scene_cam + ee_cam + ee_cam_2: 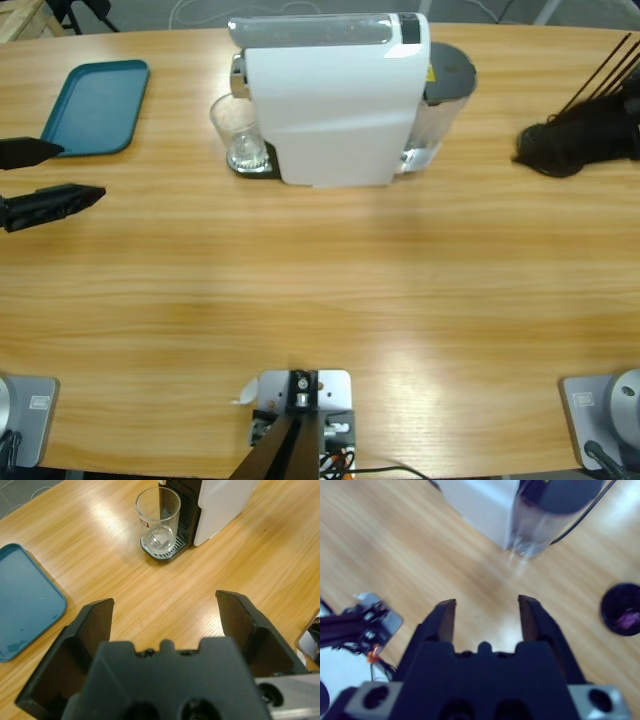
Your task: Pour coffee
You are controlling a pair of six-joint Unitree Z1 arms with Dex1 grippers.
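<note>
A white coffee machine [335, 95] stands at the back middle of the table. On its black drip tray [162, 552], under the spout, is a small clear glass [238, 132] [159, 517]. No amber coffee shows in the glass. My left gripper [80, 172] [165, 602] hovers at the table's left edge with its jaws wide open and empty, pointing at the glass from a distance. My right gripper [545, 150] [487, 602] hangs at the far right, open and empty, facing the machine's clear water tank [545, 520].
A teal tray [95, 105] [25, 602] lies at the back left, near the left gripper. Black cables [600, 75] run off at the back right. A small round black pot [620, 609] with something purple inside sits on the wood by the right gripper.
</note>
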